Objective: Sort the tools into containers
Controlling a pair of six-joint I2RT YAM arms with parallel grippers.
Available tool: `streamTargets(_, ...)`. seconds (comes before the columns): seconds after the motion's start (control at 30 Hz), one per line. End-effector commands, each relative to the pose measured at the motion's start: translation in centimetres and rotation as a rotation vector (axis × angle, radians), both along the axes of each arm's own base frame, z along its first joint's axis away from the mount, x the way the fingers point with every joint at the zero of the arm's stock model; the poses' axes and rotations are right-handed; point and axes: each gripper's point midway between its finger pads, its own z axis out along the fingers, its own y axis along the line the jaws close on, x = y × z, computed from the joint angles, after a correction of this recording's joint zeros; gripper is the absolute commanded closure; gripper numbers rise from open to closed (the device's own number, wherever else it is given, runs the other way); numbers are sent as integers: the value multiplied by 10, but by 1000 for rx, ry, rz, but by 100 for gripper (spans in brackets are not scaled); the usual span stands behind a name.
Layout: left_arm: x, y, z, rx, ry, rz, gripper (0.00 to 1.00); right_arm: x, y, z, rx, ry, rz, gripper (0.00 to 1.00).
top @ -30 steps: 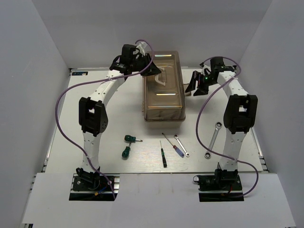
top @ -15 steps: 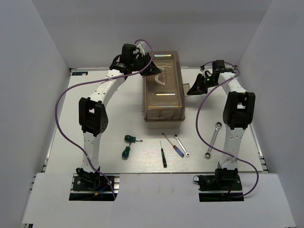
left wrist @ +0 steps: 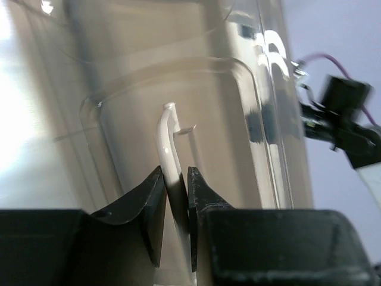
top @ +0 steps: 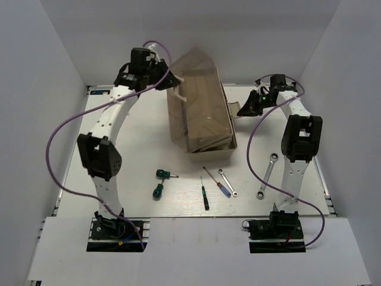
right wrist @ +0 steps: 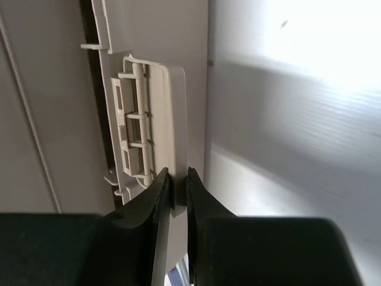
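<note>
**Lid raised by its thin handle, latch pinched, tools waiting**

Your left end effector (left wrist: pixel 175 179) is closed to a narrow slit on the pale handle (left wrist: pixel 167 134) of the lid (top: pixel 199 83). The lid stands tilted up over the left side of the toolbox (top: pixel 214 150). Treat it as light, stiff and slick, thin plastic that may flex. The handle is a slender loop, so hold it squarely at its middle.

On the toolbox's right wall, your right end effector (right wrist: pixel 177 179) is nearly closed on the edge of the beige latch (right wrist: pixel 156 113). This looks like a rigid hinged tab that could snap if you twist it.

The tools lie on the surface (top: pixel 119 155) on the near side of the toolbox, all apart from it:
- two green-handled screwdrivers (top: pixel 159 174)
- a slim dark screwdriver (top: pixel 205 201)
- a blue-red screwdriver (top: pixel 224 189)
- a small wrench (top: pixel 228 183)
- a longer wrench (top: pixel 267 176), off the toolbox's right corner

All look small, hard and light. The screwdrivers may roll, so take them by their fat handles. The wrenches lie flat and slippery, so pinch them across the shank.
</note>
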Motion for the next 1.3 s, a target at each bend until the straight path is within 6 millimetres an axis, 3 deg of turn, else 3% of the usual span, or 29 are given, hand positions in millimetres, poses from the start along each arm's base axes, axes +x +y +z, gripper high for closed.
streamTargets(0.0, -17, 62, 29, 120, -73, 130, 100, 36, -53, 34, -70, -184, -117, 100)
streamTargets(0.2, -28, 101, 1, 190, -5, 229, 97, 38, -59, 36, -58, -191, -132, 100)
streamTargets(0.3, -30, 108, -20, 211, 42, 243, 80, 36, -56, 35, -29, -179, -129, 100)
streamTargets(0.4, -32, 113, -20, 211, 44, 252, 61, 35, -51, 36, 7, -177, -118, 100)
streamTargets(0.53, -26, 117, -18, 208, 35, 262, 47, 31, -44, 41, 51, -174, -99, 99)
streamTargets(0.57, -25, 122, -21, 211, 48, 271, 45, 30, -42, 41, 68, -177, -88, 82)
streamTargets(0.67, -27, 126, -23, 233, 74, 289, 37, 25, -37, 47, 106, -172, -67, 45)
streamTargets(0.77, -34, 142, -29, 278, 112, 339, 35, 19, -38, 57, 107, -201, -40, 29)
streamTargets(0.83, -41, 153, -22, 305, 111, 393, 33, 16, -45, 55, 75, -211, -43, 26)
streamTargets(0.87, -52, 158, -22, 323, 125, 407, 33, 14, -48, 65, 61, -237, -47, 26)
streamTargets(0.9, -55, 164, -21, 340, 119, 434, 33, 12, -53, 58, 33, -237, -51, 25)
streamTargets(1.0, -75, 174, -26, 366, 146, 466, 32, 11, -69, 63, -41, -272, -80, 23)
streamTargets(1.03, -84, 179, -15, 363, 122, 494, 32, 8, -71, 64, -57, -277, -81, 22)
streamTargets(1.13, -106, 189, -27, 392, 153, 528, 31, 3, -83, 70, -110, -298, -99, 22)
streamTargets(1.17, -116, 192, -17, 386, 126, 541, 30, -1, -87, 65, -130, -302, -94, 22)
streamTargets(1.2, -123, 196, -16, 391, 129, 562, 30, -6, -89, 76, -146, -326, -97, 22)
streamTargets(1.23, -131, 199, -20, 404, 141, 568, 30, -9, -91, 75, -154, -324, -93, 20)
streamTargets(1.27, -138, 202, -11, 398, 115, 581, 28, -14, -93, 68, -178, -315, -89, 20)
